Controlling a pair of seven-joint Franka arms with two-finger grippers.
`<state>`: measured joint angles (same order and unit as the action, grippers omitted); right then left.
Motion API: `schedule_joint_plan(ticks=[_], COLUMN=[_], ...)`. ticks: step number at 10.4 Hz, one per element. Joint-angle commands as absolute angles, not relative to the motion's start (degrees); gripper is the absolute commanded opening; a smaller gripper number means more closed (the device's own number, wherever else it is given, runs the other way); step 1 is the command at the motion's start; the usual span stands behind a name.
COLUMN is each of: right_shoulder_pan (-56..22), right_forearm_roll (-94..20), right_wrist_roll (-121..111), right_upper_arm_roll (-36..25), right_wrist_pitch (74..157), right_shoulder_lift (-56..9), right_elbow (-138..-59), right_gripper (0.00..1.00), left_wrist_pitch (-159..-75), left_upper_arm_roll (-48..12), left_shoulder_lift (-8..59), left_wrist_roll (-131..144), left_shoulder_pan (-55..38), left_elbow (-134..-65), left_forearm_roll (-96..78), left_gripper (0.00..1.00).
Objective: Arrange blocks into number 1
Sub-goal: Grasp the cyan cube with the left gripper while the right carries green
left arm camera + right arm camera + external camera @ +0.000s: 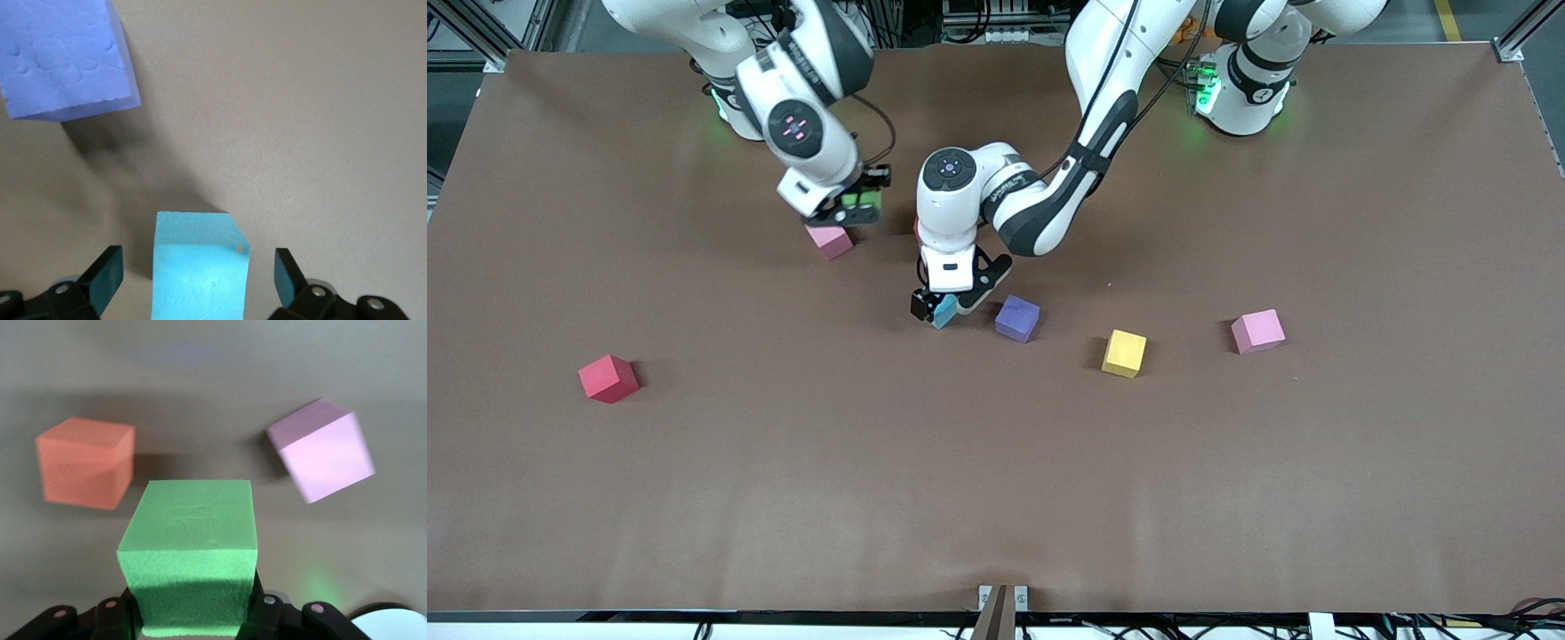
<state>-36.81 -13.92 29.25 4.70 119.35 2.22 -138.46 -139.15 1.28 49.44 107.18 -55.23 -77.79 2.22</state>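
Right gripper [852, 206], clamped on the green block [190, 553], hangs above the pink block [829, 240]; a crooked release could knock that block askew. Left gripper [945, 308], jaws wide, straddles the light blue block [199, 267], just beside the purple block [1017, 317].

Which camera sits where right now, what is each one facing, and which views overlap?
Front view: high across the table, facing both arms' bases; shows the left gripper and right gripper.
Left wrist view: looks down past open fingers at the light blue block between them, the purple block beside it.
Right wrist view: looks past the green block it grips, over the orange block and a pink block.
Shared: front and left wrist views both show the light blue and purple blocks.
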Motion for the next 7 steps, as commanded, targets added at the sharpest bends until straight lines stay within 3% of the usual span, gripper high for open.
schedule_joint_plan(ticks=[1, 7], right_shoulder_pan=[-43.12, -50.71], right_forearm_roll=[-17.04, -18.72], right_wrist_roll=[33.99, 41.22], right_upper_arm_roll=[4.57, 4.57], right_wrist_pitch=[125.65, 131.57], right_shoulder_lift=[4.57, 3.17], right_elbow=[-142.72, -145.81], right_gripper=[0.58, 0.58], left_wrist_pitch=[-139.83, -141.33], left_upper_arm_roll=[1.76, 1.76], left_shoulder_lift=[51.15, 54.31], left_wrist_roll=[107.93, 106.18], left_shoulder_pan=[-55.63, -56.16], left_elbow=[-75.5, -73.56], left_forearm_roll=[3.25, 3.51], left_gripper=[1.0, 1.0])
